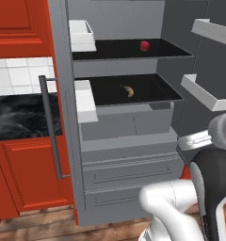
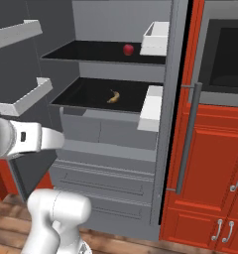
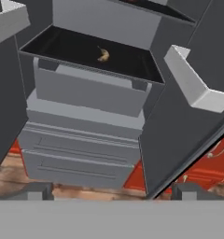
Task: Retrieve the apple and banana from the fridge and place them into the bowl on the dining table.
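Fridge (image 1: 129, 141) open, doors swung wide. End effector (image 3: 109, 193) spread wide, empty, fingertips (image 3: 37, 191) low before drawers (image 3: 81, 158). Banana (image 3: 103, 54) on black shelf above and ahead, well apart. Apple (image 1: 144, 45) one shelf higher, farther off.

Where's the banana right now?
The banana lies on the lower black shelf of the open fridge, near its middle, one shelf below the apple.
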